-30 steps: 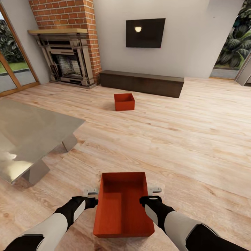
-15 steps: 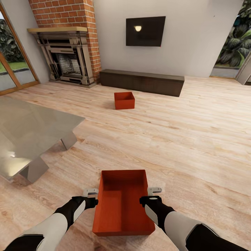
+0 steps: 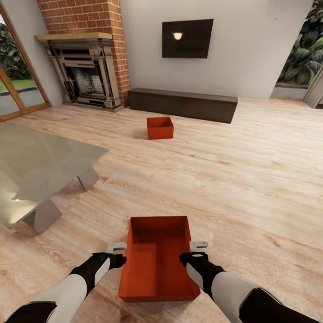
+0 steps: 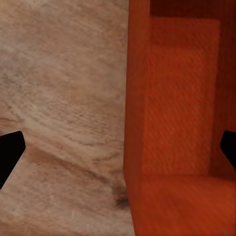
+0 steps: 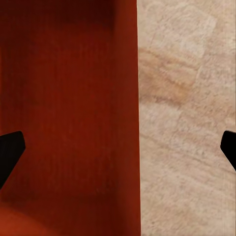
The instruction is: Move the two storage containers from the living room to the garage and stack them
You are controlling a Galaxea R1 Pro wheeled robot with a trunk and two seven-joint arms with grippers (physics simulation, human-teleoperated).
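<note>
- Both grippers straddle the near storage container (image 3: 159,260): the left gripper (image 3: 117,252) spans its left wall, the right gripper (image 3: 198,251) its right wall, fingers spread wide and not clamped.
- Step in hand: first pickup. Next, both should clamp together, then lift level.
- The second container (image 3: 160,128) sits on the wood floor (image 3: 233,179), before the dark bench (image 3: 183,105).

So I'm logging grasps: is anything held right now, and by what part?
Nothing is clamped yet. The left gripper and right gripper straddle the near storage container's long side walls with fingers wide open.
</note>
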